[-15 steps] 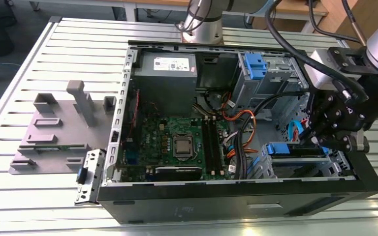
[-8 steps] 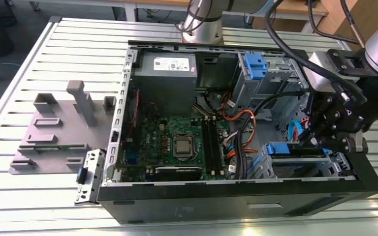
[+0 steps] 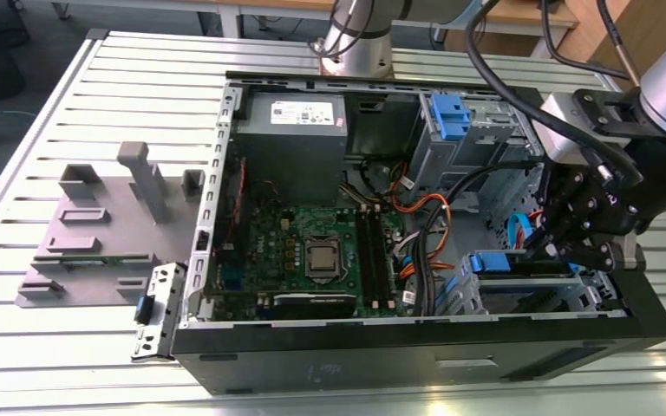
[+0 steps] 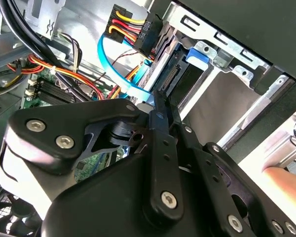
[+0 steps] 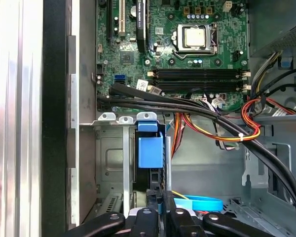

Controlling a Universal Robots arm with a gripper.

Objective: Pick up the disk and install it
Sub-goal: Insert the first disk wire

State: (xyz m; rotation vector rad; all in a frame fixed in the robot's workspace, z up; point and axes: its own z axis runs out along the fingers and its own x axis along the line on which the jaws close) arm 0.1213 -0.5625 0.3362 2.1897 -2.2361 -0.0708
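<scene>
The disk (image 3: 489, 261) stands edge-on in the lower drive cage (image 3: 541, 299) of the open computer case, at the exterior view's right. Its blue end tab (image 5: 150, 150) faces the motherboard. The dark connector end (image 4: 173, 75) faces my gripper. My gripper (image 3: 541, 253) hangs just behind that end, inside the case. Its black fingers (image 5: 151, 197) sit close together, and the tips (image 4: 160, 96) reach the disk's rear edge. Nothing is between them.
A grey power supply (image 3: 290, 130), a motherboard (image 3: 310, 251) and thick cable bundles (image 5: 212, 118) crowd the case. A second blue carrier (image 3: 449, 113) sits in the upper bay. A blue flat cable (image 4: 121, 69) runs beside the cage. A person's hand (image 4: 286, 177) rests outside the case wall. A grey fixture (image 3: 101, 225) stands on the table.
</scene>
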